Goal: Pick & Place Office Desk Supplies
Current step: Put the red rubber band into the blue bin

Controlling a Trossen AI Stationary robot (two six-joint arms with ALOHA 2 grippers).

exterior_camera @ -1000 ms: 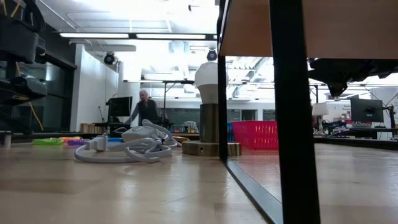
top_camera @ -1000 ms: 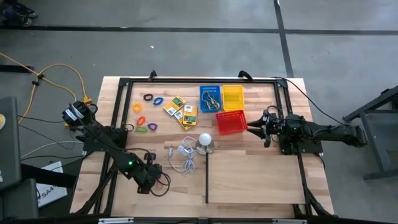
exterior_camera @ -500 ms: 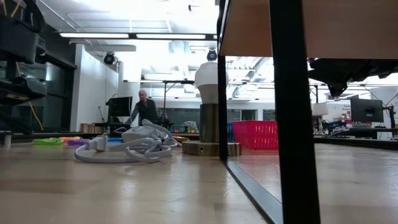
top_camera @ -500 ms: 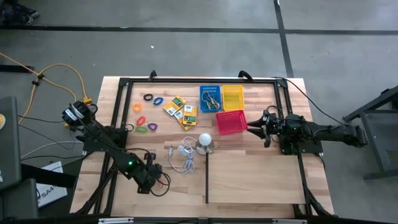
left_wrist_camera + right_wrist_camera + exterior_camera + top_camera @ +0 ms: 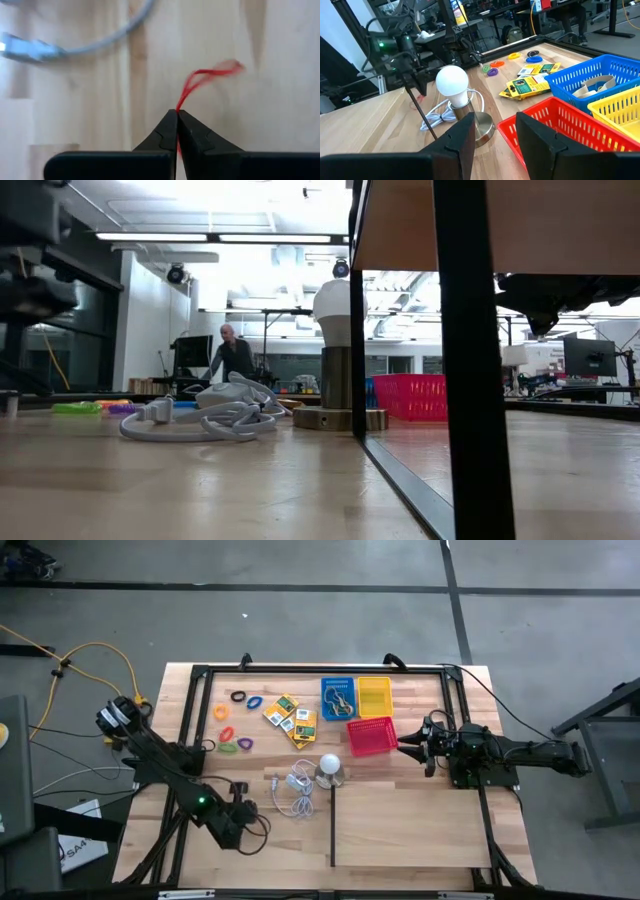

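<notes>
Red rubber band (image 5: 202,80) pinched in the left gripper (image 5: 177,116), its jaws fully closed on one end.

Blurred at its far end, the band runs as a thin loop away from the fingertips over bare wooden worktop (image 5: 280,100), its long axis slanting off the gripper's line; whether the free end touches the wood cannot be told. A white cord (image 5: 75,42) is cut off at the picture's edge. From above, the left gripper (image 5: 235,802) sits near the worktop's front left, the band too small to make out. The right gripper (image 5: 492,131) waits beside the red basket (image 5: 560,131), jaws apart and holding nothing.
</notes>
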